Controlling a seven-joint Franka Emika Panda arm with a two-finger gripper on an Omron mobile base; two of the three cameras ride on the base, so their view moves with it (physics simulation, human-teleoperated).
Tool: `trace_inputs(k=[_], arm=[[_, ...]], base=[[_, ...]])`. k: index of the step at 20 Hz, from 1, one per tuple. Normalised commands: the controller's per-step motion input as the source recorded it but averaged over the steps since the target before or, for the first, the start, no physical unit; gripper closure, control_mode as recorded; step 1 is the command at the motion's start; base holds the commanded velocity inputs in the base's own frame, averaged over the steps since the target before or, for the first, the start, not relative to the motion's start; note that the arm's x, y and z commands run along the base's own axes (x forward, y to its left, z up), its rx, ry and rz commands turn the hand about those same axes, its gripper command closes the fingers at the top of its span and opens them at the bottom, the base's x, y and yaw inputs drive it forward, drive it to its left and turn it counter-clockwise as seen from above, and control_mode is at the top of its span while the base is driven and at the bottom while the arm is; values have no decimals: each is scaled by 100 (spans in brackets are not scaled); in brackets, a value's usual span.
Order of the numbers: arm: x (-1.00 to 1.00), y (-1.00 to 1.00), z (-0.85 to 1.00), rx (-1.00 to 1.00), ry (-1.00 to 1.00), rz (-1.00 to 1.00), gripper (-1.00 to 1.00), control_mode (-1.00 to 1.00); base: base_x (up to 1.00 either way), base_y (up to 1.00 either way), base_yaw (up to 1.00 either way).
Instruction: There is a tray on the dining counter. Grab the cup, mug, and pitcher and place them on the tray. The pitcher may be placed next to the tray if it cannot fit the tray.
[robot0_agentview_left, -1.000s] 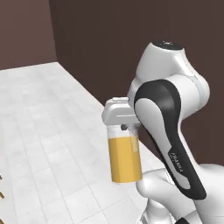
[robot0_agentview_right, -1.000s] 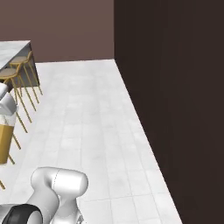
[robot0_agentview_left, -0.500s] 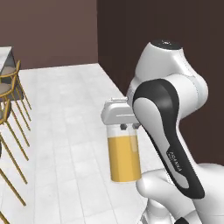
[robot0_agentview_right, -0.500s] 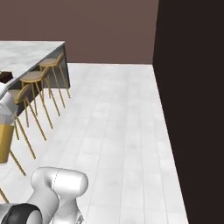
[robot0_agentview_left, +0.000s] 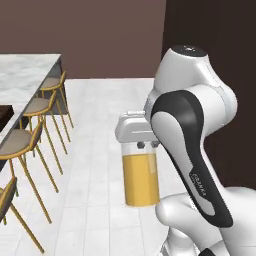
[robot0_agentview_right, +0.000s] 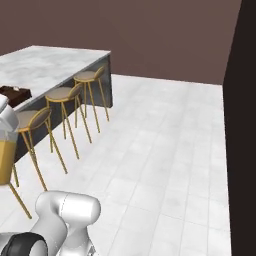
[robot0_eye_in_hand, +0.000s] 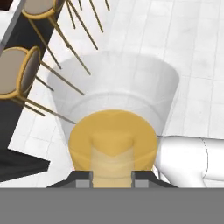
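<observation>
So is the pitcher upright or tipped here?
Upright: the pitcher hangs vertical from the gripper, amber level flat, above the floor.

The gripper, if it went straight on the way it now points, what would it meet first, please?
The gripper points down, shut on the pitcher. Beyond the pitcher, it would probably meet the white tiled floor first.

pitcher (robot0_agentview_left: 141, 177): amber-orange body, clear rim band | dining counter (robot0_agentview_right: 50, 62): white marble, grey veins | tray (robot0_agentview_right: 15, 93): dark brown | stools (robot0_agentview_right: 62, 95): gold legs, taupe seats | floor (robot0_agentview_right: 165, 150): pale grey tiles | wall (robot0_agentview_right: 150, 35): brown
</observation>
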Motion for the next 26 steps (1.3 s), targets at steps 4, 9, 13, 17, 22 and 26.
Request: trace_inputs(k=[4, 9, 13, 17, 22, 26], arm=[[0, 0, 0, 0, 0, 0, 100, 100], [0, 0, 0, 0, 0, 0, 100, 100], [0, 0, 0, 0, 0, 0, 100, 100], [0, 0, 0, 0, 0, 0, 100, 100], [0, 0, 0, 0, 0, 0, 100, 100], [0, 0, 0, 0, 0, 0, 100, 100]], base=[[100, -47, 38], [80, -35, 40], [62, -29, 49], [55, -34, 55], [56, -45, 56], [52, -57, 55]])
